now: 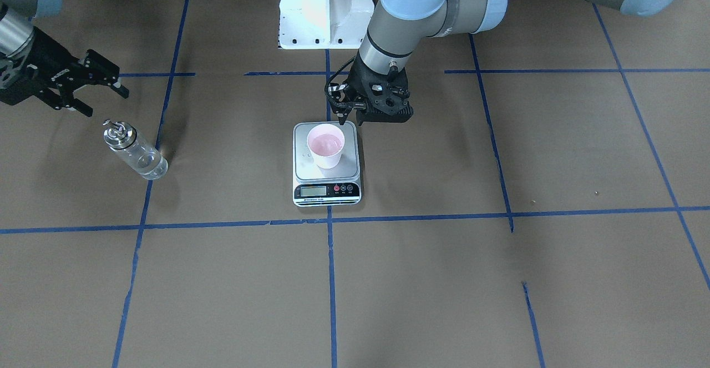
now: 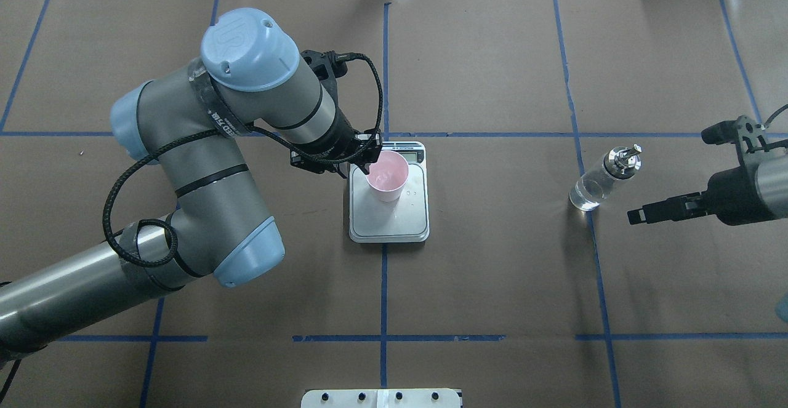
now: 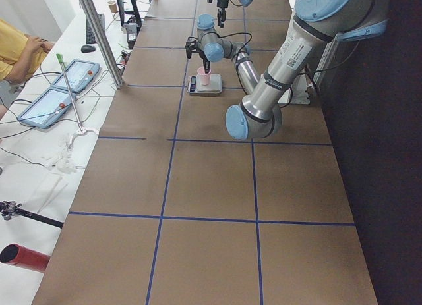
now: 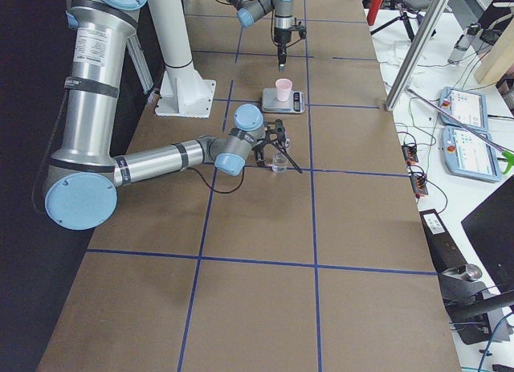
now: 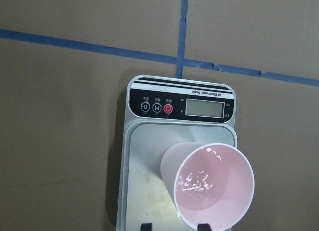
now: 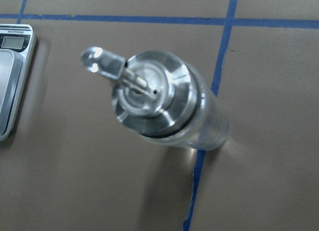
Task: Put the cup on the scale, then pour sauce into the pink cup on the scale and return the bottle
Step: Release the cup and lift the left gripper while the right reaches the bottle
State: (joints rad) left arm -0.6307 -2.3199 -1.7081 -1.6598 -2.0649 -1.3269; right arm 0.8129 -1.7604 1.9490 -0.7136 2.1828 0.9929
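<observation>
The pink cup (image 1: 326, 146) stands upright on the silver scale (image 1: 310, 169) at the table's middle, with wet pale residue inside it. It also shows in the left wrist view (image 5: 214, 191), on the scale's platform (image 5: 149, 191). My left gripper (image 1: 350, 119) hangs just above the cup's rim on the robot's side. Its fingertips (image 5: 145, 226) stand a small gap apart and hold nothing. The clear glass bottle (image 1: 133, 151) with a metal spout stands upright on the table. My right gripper (image 1: 108, 103) is open and empty beside it, not touching. The bottle's top fills the right wrist view (image 6: 164, 101).
The white robot base mount (image 1: 324, 10) stands behind the scale. Blue tape lines (image 1: 331, 279) grid the brown table. A side desk with tablets (image 3: 66, 87) and a seated person (image 3: 16, 48) lies beyond the table's far edge.
</observation>
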